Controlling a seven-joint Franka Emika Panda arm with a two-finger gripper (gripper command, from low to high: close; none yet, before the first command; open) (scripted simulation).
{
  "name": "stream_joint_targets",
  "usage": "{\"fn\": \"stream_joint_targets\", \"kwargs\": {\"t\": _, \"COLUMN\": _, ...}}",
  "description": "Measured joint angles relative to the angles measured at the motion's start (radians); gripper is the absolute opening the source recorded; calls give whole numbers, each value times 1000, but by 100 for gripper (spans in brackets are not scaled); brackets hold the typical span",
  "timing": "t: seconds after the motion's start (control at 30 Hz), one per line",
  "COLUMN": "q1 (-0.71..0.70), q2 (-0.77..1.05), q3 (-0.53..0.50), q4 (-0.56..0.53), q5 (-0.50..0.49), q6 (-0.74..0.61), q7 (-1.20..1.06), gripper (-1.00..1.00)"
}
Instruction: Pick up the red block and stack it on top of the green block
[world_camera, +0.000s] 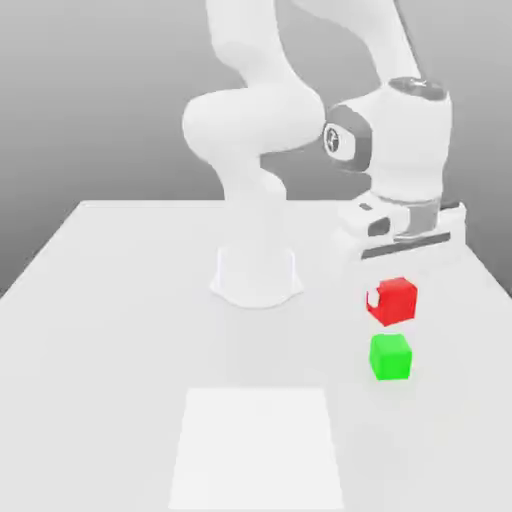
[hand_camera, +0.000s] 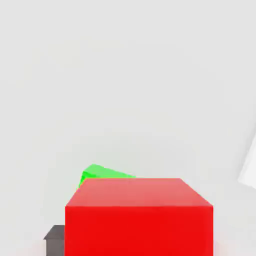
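The red block (world_camera: 395, 301) hangs in the air a little above the table, and my gripper (world_camera: 391, 297) is shut on it from above. One white fingertip (world_camera: 372, 298) shows against the block's side facing the exterior view's left. The green block (world_camera: 390, 357) rests on the table directly below the red one, with a small gap between them. In the hand view the red block (hand_camera: 139, 217) is large and close, and a sliver of the green block (hand_camera: 104, 173) peeks out past its far edge.
The arm's white base (world_camera: 256, 275) stands on the table (world_camera: 110, 330) to the exterior view's left of the blocks. A paler rectangular patch (world_camera: 258, 445) lies flat near the front edge. The table's right edge runs close to the blocks.
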Motion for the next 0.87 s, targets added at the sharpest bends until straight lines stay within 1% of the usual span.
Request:
{"fn": "stream_joint_targets", "kwargs": {"t": 0.1, "q1": 16, "q2": 8, "q3": 19, "q4": -4, "q5": -10, "q6": 3, "q7": -5, "gripper": -100}}
{"fn": "stream_joint_targets", "kwargs": {"t": 0.2, "q1": -8, "q2": 55, "q3": 35, "q4": 1, "q5": -48, "q6": 41, "q7": 18, "gripper": -100}}
{"fn": "stream_joint_targets", "kwargs": {"t": 0.4, "q1": -50, "q2": 185, "q3": 54, "q4": 7, "q5": -131, "q6": 164, "q7": 75, "gripper": -100}}
{"fn": "stream_joint_targets", "kwargs": {"t": 0.53, "q1": -53, "q2": 284, "q3": 52, "q4": 6, "q5": -164, "q6": 264, "q7": 98, "gripper": -100}}
{"fn": "stream_joint_targets", "kwargs": {"t": 0.57, "q1": -49, "q2": 301, "q3": 48, "q4": 6, "q5": -164, "q6": 282, "q7": 98, "gripper": 100}}
{"fn": "stream_joint_targets", "kwargs": {"t": 0.77, "q1": -59, "q2": 310, "q3": 50, "q4": 5, "q5": -165, "q6": 291, "q7": 98, "gripper": 100}}
{"fn": "stream_joint_targets", "kwargs": {"t": 0.87, "q1": -56, "q2": 264, "q3": 53, "q4": 7, "q5": -162, "q6": 243, "q7": 96, "gripper": 100}}
